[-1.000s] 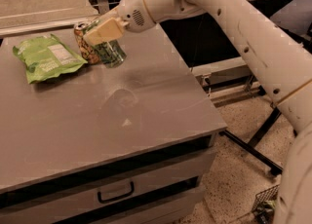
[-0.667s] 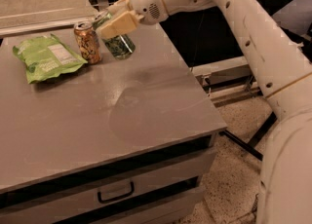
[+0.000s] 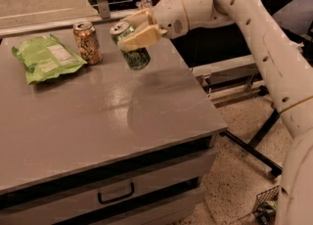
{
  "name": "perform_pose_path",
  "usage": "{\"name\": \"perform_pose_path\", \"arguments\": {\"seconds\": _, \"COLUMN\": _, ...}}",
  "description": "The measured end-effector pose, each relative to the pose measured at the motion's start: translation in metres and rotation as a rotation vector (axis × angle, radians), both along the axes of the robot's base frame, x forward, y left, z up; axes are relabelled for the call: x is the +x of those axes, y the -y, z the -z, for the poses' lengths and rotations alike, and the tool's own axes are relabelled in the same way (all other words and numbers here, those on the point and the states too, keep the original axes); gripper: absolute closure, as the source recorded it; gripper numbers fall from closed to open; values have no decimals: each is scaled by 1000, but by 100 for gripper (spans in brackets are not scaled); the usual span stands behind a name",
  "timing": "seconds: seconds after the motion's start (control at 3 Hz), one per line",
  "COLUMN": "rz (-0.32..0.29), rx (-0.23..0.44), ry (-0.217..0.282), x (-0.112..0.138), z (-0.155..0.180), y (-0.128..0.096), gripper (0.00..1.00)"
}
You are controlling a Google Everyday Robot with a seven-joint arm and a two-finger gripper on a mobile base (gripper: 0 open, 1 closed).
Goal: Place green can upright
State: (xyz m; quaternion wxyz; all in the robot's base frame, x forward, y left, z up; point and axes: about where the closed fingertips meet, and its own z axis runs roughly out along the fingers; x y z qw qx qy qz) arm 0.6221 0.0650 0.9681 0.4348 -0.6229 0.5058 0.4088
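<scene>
A grey counter (image 3: pixel 122 121) with a drawer front stands on speckled flooring. Over its far side the gripper (image 3: pixel 131 37) has its 2 fingers (image 3: pixel 142 36) pinching the green can (image 3: pixel 137 58), which is tilted, top leaning left. Just beside it stands 1 orange-tan can (image 3: pixel 88 43), next to a green chip bag (image 3: pixel 46 57).

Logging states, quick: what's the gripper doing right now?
The gripper: shut on the green can, over the far side of the table.
</scene>
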Motion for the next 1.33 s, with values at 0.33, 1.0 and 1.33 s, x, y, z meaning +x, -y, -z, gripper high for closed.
{"name": "perform_pose_path", "arguments": {"seconds": 0.33, "rz": -2, "rx": 57, "ry": -34, "x": -15, "z": 31, "y": -5, "gripper": 100}}
{"name": "perform_pose_path", "arguments": {"seconds": 1.0, "rz": 30, "rx": 190, "ry": -78, "x": -27, "z": 50, "y": -1, "gripper": 77}}
{"name": "perform_pose_path", "arguments": {"seconds": 1.33, "rz": 53, "rx": 223, "ry": -88, "x": -30, "z": 53, "y": 8, "gripper": 54}}
